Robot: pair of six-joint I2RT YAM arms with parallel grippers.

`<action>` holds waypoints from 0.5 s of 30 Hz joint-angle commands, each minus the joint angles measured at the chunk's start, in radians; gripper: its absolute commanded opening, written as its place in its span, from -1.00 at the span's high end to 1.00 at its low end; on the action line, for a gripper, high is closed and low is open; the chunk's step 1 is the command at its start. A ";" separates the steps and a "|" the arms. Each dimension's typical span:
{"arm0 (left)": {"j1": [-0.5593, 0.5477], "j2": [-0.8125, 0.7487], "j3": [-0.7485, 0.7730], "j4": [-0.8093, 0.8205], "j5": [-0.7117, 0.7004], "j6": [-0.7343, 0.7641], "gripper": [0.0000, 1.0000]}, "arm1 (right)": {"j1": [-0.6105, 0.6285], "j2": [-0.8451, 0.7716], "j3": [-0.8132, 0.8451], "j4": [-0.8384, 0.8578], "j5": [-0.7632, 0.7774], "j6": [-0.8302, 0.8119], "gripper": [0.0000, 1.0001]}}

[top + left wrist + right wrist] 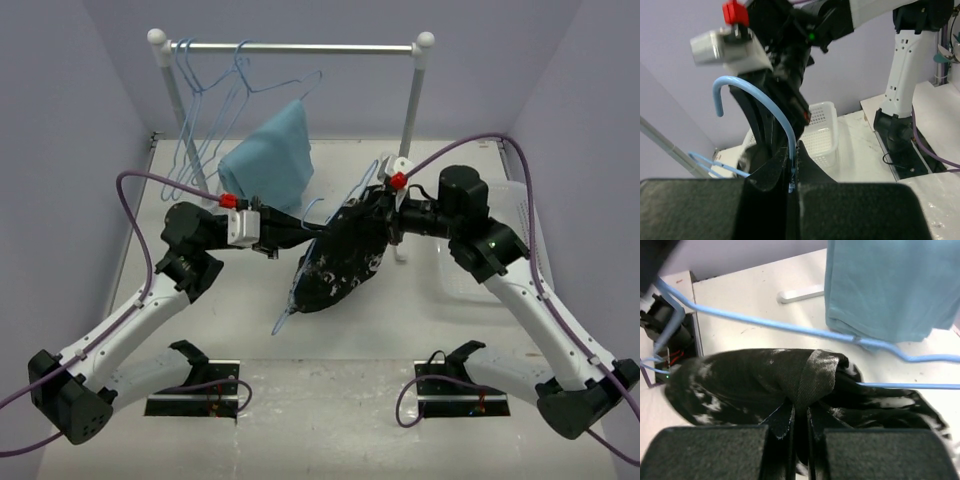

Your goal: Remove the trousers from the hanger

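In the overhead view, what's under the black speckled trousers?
Only the hanger shows, its blue wire poking out past the trousers at their lower left and upper right. The stretch of wire between, and the table directly beneath, are covered by the fabric.

The left arm (130, 320) and right arm (540, 310) rise from their bases, elbows bent outward, forearms turned in toward each other over mid-table. The left gripper (290, 240) points right, pinched tight on the hanger (791, 150) wire. The right gripper (385, 212) points left, clamped on a fold of the trousers (755, 375). The two grippers are near each other but apart.
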 commanded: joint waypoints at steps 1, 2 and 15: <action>0.006 -0.009 -0.080 0.182 -0.131 -0.101 1.00 | 0.000 -0.058 0.137 0.103 0.084 0.149 1.00; 0.004 0.002 -0.089 0.169 -0.160 -0.105 1.00 | -0.002 -0.057 0.163 0.093 0.081 0.154 1.00; 0.009 0.142 -0.127 0.132 -0.421 -0.157 1.00 | -0.043 -0.005 0.596 -0.003 -0.016 0.276 1.00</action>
